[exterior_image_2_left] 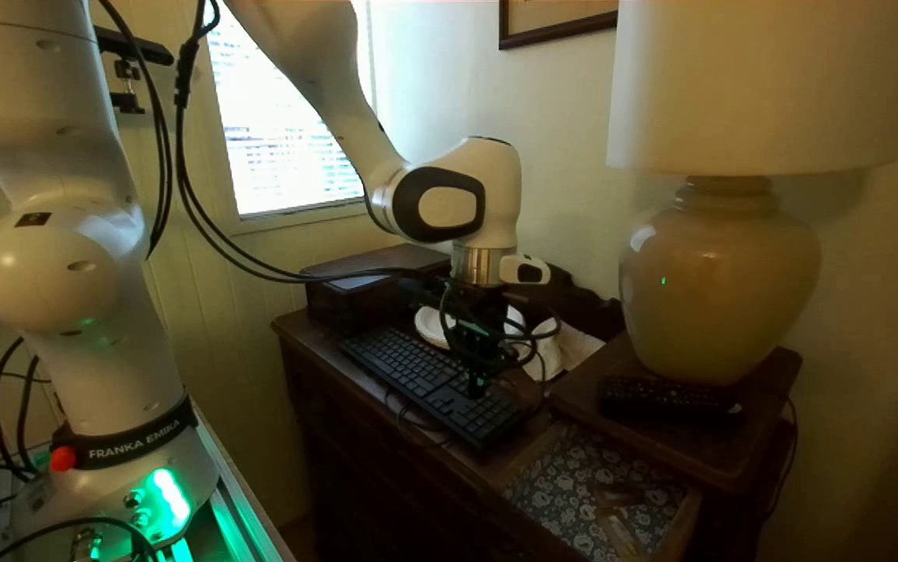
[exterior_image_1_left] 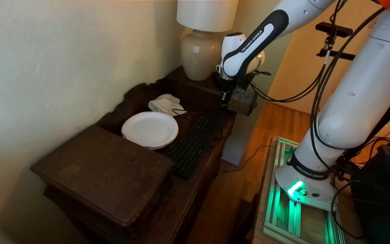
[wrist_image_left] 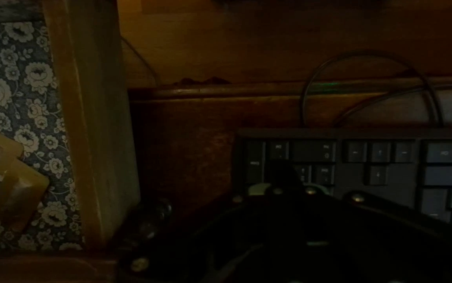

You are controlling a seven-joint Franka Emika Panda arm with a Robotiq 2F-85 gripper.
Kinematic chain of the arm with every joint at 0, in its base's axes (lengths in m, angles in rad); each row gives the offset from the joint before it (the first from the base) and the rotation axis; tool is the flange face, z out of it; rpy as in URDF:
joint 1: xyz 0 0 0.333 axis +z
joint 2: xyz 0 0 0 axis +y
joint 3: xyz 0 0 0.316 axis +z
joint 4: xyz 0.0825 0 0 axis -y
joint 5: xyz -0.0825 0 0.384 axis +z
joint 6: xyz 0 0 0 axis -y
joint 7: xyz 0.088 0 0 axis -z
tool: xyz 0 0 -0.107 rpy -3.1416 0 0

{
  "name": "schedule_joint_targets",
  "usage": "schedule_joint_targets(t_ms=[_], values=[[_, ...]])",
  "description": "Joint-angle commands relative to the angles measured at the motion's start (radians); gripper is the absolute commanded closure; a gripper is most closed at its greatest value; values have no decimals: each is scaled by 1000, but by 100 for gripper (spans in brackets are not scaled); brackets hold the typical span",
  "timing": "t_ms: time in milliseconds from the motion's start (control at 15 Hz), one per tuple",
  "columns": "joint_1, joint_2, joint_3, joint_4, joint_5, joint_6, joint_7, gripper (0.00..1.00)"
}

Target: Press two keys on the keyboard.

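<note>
Black, the keyboard (exterior_image_1_left: 196, 143) lies on the dresser (exterior_image_1_left: 171, 203), its keypad end (exterior_image_2_left: 488, 417) under the gripper (exterior_image_2_left: 477, 385), seemingly closed and empty in dim light, where sideways drift could press neighbouring keys (wrist_image_left: 325, 173) together.

In an exterior view I read "FRANKA EMIKA" along the Franka forearm (exterior_image_1_left: 252, 41); the same words curve across its black base collar (exterior_image_1_left: 307, 170) in both exterior views. On the keyboard (wrist_image_left: 397, 177), most legends are too dim to read.
</note>
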Motion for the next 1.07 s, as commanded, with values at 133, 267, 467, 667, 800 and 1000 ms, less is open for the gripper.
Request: schedule_joint_targets(t_ms=[133, 267, 467, 667, 800, 1000], values=[[-25, 109, -4, 5, 8, 145, -60, 100], [-37, 142, 9, 9, 39, 176, -105, 100], [-48, 182, 23, 19, 47, 199, -128, 100], [-57, 212, 38, 30, 50, 216, -137, 100], [-65, 231, 50, 39, 55, 222, -146, 100], [-78, 261, 65, 53, 64, 221, -161, 100]])
